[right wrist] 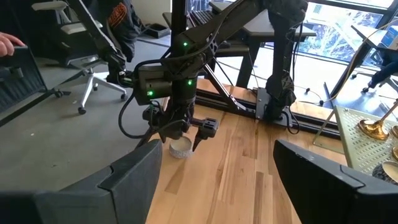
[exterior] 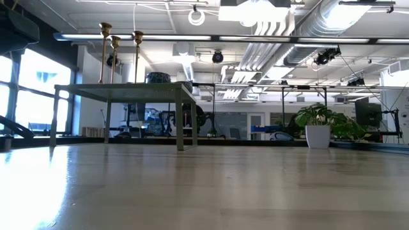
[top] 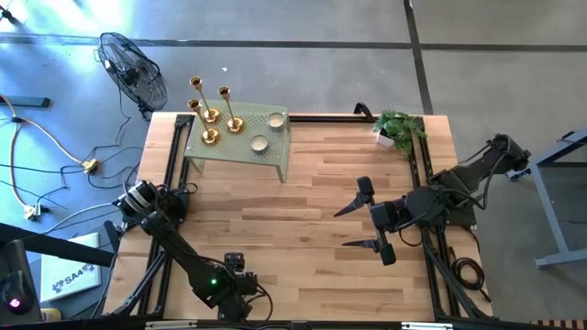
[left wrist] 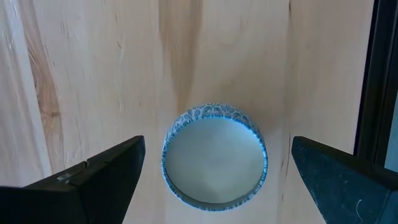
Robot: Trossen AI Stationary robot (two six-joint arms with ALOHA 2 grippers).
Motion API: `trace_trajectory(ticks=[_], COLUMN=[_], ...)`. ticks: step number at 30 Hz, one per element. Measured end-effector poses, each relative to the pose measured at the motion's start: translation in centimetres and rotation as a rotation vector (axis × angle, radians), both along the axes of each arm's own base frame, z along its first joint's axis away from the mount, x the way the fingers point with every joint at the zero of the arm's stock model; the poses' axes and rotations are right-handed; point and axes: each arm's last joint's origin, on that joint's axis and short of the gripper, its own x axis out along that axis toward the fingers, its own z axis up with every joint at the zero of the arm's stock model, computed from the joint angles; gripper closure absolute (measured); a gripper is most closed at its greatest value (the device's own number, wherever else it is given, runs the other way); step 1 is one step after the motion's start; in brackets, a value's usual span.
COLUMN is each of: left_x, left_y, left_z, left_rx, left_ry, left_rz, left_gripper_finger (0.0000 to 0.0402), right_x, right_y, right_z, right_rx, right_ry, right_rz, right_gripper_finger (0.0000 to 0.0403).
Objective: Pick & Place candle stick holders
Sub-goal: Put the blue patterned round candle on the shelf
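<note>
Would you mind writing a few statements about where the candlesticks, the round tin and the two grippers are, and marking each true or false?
1. All three candle stick holders stand on the small green stand. True.
2. The right gripper holds a candlestick. False: it is open and empty, over bare wood in the middle of the table.
3. The left gripper hangs open over a round blue-rimmed tin. True.
4. The potted plant sits on the stand. False: it stands on the table at its far right corner.
5. The stand also carries two small round tins. True.
</note>
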Motion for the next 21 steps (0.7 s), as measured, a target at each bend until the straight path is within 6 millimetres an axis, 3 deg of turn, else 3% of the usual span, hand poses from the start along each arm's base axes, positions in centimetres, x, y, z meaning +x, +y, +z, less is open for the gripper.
trace_trajectory(ticks=[21], left_x=[-0.6], left_y=[0.3], left_z=[-1.9], left_rx=[-0.042], left_ry=[0.052], left_rz=[-0.027], left_gripper_finger=[0.0004], right_x=[0.5], right_y=[0.2], right_z=[-0.4], right_rx=[0.006], right_ry=[0.015], right_rz=[-0.007], right_gripper_finger=[0.01])
